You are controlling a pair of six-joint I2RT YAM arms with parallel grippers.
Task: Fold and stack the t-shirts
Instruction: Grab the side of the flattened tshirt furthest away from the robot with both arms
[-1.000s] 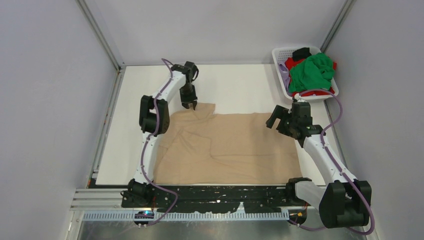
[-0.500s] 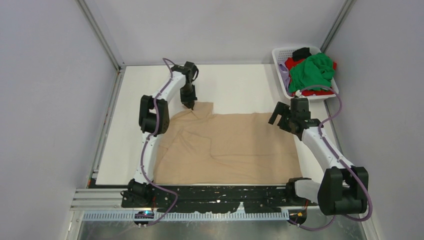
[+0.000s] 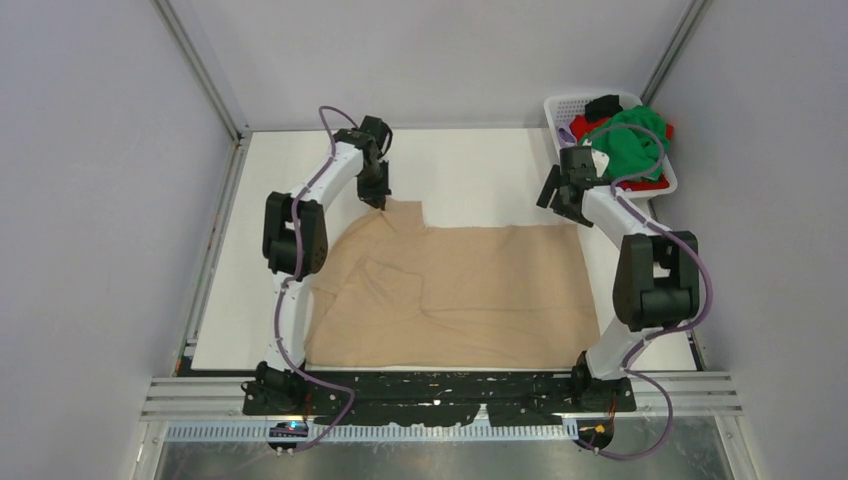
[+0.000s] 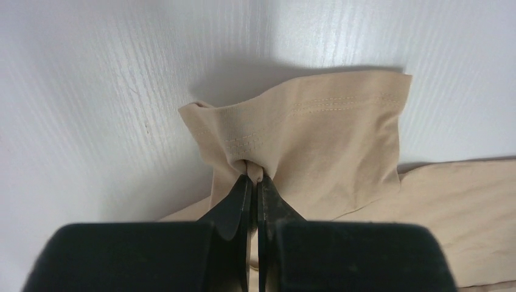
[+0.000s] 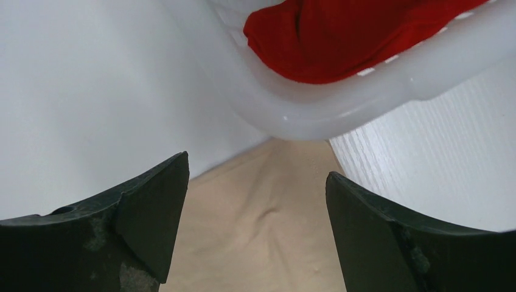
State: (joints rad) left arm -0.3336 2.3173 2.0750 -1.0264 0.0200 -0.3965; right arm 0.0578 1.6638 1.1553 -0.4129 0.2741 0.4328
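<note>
The beige t-shirt (image 3: 460,290) lies spread on the white table. My left gripper (image 3: 378,198) is shut on its far-left sleeve (image 4: 316,134), pinching the cloth just in from the hem between the fingertips (image 4: 240,194). My right gripper (image 3: 560,205) is open and empty, above the shirt's far-right corner (image 5: 268,219), next to the basket. A bright green shirt (image 3: 625,145), a red one (image 5: 341,30), a black one (image 3: 603,105) and a lilac one (image 3: 568,135) are piled in the white mesh basket (image 3: 560,108).
The basket stands at the table's far right corner; its white rim (image 5: 341,115) is just beyond my right fingers. Grey walls enclose the table on three sides. A black rail (image 3: 440,395) runs along the near edge.
My left gripper has closed on the sleeve and moved it slightly farther back. My right arm has swung from the shirt's right side to the far right corner by the basket.
</note>
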